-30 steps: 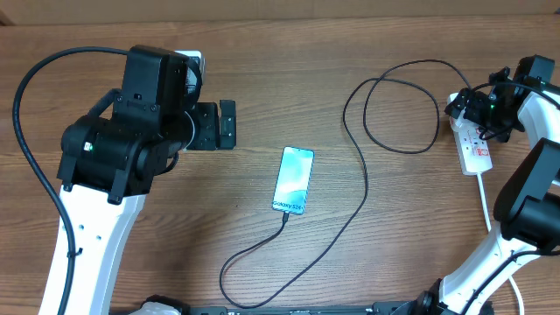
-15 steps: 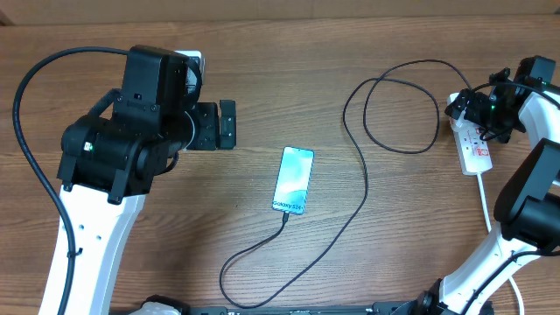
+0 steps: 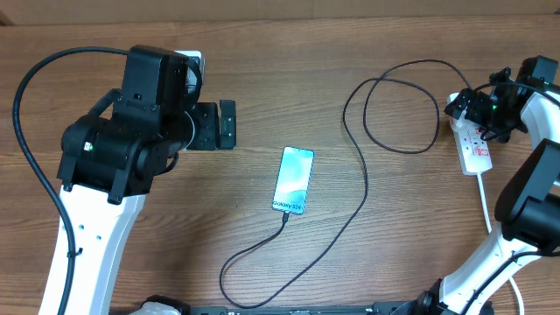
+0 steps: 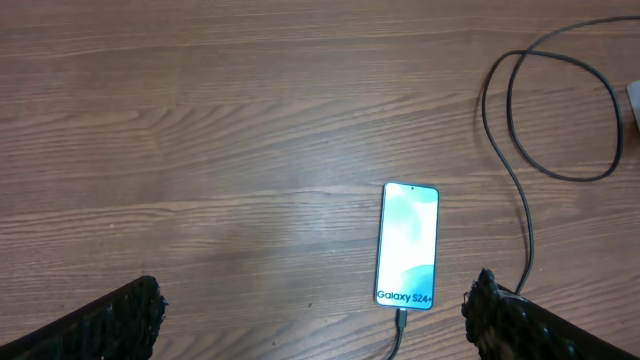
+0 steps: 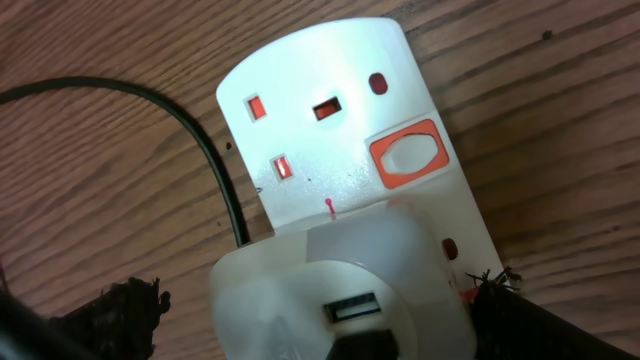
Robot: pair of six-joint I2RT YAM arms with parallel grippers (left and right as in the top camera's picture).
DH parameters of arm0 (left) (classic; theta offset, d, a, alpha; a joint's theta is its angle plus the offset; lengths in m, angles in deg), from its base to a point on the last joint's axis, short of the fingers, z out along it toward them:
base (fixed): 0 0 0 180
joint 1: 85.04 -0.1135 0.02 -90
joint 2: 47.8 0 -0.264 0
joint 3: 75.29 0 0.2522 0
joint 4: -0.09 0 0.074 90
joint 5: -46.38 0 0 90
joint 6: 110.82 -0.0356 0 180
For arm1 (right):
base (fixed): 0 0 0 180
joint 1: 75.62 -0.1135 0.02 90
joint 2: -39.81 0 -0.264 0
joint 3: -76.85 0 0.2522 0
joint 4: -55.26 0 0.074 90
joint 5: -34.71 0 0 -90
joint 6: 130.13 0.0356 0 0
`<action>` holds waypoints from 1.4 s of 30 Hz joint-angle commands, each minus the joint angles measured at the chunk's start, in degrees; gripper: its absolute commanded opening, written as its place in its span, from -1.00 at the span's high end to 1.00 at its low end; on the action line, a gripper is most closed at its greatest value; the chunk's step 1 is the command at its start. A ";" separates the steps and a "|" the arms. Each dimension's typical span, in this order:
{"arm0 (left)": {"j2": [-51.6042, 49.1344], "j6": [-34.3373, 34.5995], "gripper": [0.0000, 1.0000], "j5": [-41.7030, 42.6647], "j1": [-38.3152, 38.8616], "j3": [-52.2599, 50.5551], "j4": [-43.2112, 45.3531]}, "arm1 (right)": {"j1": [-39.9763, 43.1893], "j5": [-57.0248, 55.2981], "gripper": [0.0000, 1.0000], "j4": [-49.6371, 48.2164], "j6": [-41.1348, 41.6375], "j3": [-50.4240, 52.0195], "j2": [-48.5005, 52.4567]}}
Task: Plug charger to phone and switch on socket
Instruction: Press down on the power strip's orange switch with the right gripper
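Phone (image 3: 293, 180) lies face up mid-table (image 3: 262, 52), screen lit. The charger (image 3: 366, 188) tip sits in its near short edge, and the cable loops away toward the socket (image 3: 477, 150) at my far right. My left gripper (image 3: 216, 124) hangs wide and empty, up-left of the phone. My right gripper (image 5: 315, 310) is spread wide astride a white adapter (image 5: 340, 290) on the socket, beside a red-rimmed switch (image 5: 405, 160).

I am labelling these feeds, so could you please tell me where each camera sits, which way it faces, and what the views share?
Overhead: above the table, facing down; left arm, right arm, left gripper, right gripper show.
Left wrist: on the left arm, facing down at the phone and charger; its fingertips at lower corners.
Right wrist: close above the socket; fingertips at lower corners.
Shared: overhead and left wrist both show the phone with the charger plugged in.
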 commanded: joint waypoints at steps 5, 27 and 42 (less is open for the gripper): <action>0.66 -1.05 -0.99 -0.76 0.09 1.33 0.07 | -1.07 6.32 -0.99 1.86 0.81 0.72 1.92; 0.66 -1.05 -0.99 -0.76 0.09 1.33 0.07 | -1.07 9.70 -0.99 2.54 -0.66 0.72 1.92; 0.66 -1.05 -0.99 -0.76 0.09 1.33 0.07 | -1.01 7.96 -1.00 5.09 1.51 -0.63 1.62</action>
